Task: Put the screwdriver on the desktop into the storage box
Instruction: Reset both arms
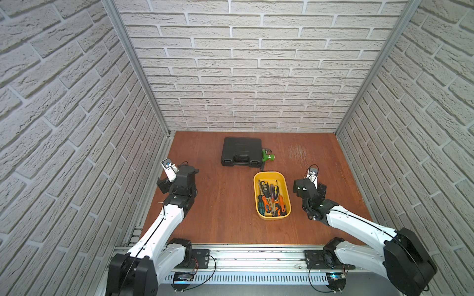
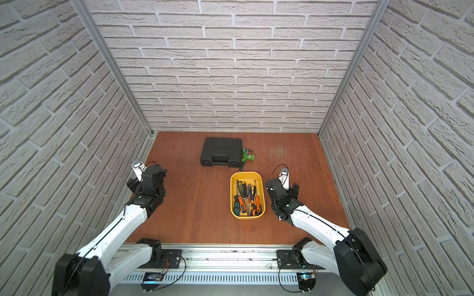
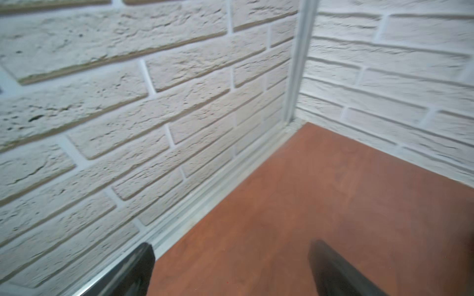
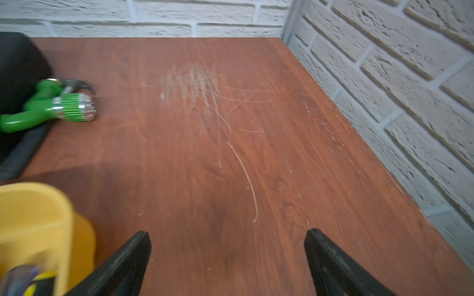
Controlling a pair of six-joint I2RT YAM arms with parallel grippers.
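1 counter (image 1: 225, 217), reddish wood grain, with 1 pale scratched patch (image 1: 297, 151) behind the storage box (image 1: 269, 175) and to its right; 2 arms: left arm (image 1: 164, 223) well apart from the box on its left, right arm (image 1: 359, 223) ending just beside its right wall; 1 black tool case (image 1: 241, 151), closed, behind the box, apart; 1 yellow box; 1 green tool (image 1: 266, 155) behind the box, just beside the case; screwdrivers (image 1: 272, 200): at least 6 handles countable, all inside the box; left fingers (image 3: 138, 269) spread wide, nothing held; right fingers (image 4: 128, 258) likewise spread wide, nothing between them.
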